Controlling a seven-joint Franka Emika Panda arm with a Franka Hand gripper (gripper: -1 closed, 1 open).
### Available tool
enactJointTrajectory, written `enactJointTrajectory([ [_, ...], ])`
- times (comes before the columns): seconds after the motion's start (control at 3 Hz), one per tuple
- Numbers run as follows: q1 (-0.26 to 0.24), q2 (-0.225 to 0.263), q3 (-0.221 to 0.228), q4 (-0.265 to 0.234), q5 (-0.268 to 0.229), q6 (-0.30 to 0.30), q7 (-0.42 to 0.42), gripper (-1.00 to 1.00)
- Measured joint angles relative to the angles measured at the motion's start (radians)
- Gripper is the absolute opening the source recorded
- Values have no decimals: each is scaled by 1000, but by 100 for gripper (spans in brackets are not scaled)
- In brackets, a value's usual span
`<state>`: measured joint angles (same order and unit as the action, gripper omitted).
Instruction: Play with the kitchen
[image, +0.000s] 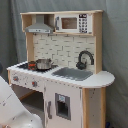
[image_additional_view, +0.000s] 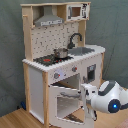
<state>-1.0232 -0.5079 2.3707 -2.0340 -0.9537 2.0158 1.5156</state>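
Jaws: state not showing; gripper (image_additional_view: 84, 93) sitting at open oven door (image_additional_view: 64, 99). Kitchen (image: 60, 70) standing before grey curtain. Likely rigid, light; door's top edge offering hold.

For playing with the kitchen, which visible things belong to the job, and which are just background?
Part of the job:
- kitchen, oven door hanging open
- small pot on the stovetop
- gripper at the oven door

Just background:
- grey curtain
- wooden floor
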Motion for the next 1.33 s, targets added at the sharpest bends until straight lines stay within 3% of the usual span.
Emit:
enactJointTrajectory([
  [0.33, -1, 20, -66, -80, -4, 0, -2, 100],
  [0.67, -2, 20, -136, -122, -10, 2, -62, 100],
  [1.0, -39, 18, -162, -149, -34, 11, -150, 100],
  [1.33, -109, 18, -162, -166, -102, 36, -171, 100],
])
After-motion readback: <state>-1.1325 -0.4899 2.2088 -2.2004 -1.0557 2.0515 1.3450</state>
